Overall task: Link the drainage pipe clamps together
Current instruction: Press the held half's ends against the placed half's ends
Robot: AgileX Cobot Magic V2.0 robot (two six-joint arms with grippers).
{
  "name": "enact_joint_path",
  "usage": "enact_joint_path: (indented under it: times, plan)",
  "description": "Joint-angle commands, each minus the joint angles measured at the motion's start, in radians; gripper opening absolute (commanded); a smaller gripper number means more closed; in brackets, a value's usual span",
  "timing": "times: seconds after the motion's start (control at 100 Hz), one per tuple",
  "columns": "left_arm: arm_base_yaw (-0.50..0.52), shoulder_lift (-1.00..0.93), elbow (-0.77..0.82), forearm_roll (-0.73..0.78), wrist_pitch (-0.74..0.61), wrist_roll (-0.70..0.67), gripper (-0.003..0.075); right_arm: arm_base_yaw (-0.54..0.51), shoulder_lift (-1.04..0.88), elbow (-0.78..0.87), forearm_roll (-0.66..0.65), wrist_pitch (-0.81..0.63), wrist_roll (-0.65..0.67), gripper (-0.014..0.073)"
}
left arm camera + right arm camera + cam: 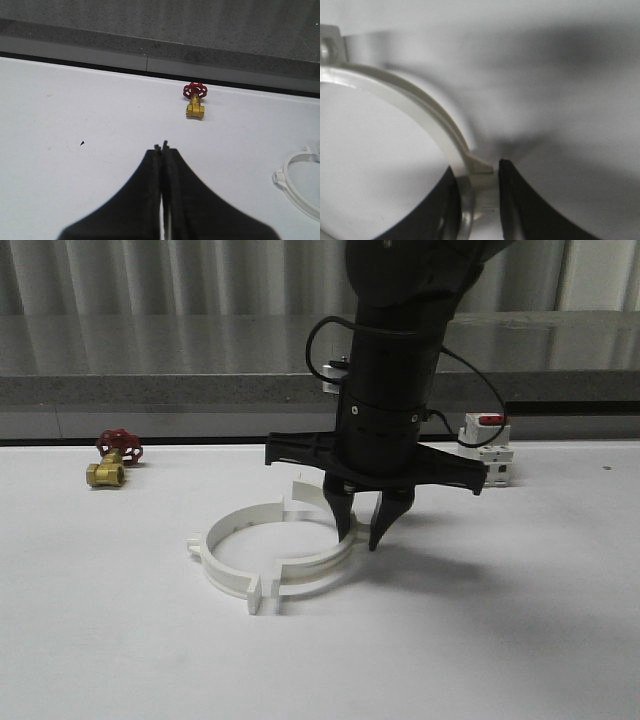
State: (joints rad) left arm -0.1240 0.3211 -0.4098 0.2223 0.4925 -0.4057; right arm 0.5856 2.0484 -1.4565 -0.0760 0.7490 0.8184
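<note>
Two white drainage pipe clamps lie on the table as a near-complete ring. The left half (222, 540) and the right half (322, 562) have their front flanges side by side with a small gap between them. My right gripper (359, 536) points straight down over the right half's far-right wall. In the right wrist view its fingers (451, 200) sit on either side of the clamp band (415, 97) at a side lug (479, 165), pressed against it. My left gripper (162, 146) is shut with nothing in it, above bare table. An edge of the left half (296, 186) is in its view.
A brass valve with a red handwheel (115, 458) (195, 102) lies at the far left by the table's back edge. A white boxy breaker with a red switch (487, 448) stands at the back right, behind my right arm. A grey ledge (150, 390) runs along the back.
</note>
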Motion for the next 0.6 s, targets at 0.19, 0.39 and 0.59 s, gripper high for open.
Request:
enact_joint_path:
  times: [0.19, 0.39, 0.59]
  plan:
    - [0.003, 0.007, -0.026, -0.001, -0.069, -0.006, -0.002, 0.003, -0.056, -0.03, 0.015, -0.029, -0.001, 0.0098]
    - [0.003, 0.007, -0.026, -0.001, -0.069, -0.006, -0.002, 0.003, -0.056, -0.03, 0.017, -0.032, -0.002, 0.0098]
    - [0.003, 0.007, -0.026, -0.001, -0.069, -0.006, -0.002, 0.003, -0.056, -0.029, 0.017, -0.033, -0.003, 0.0098]
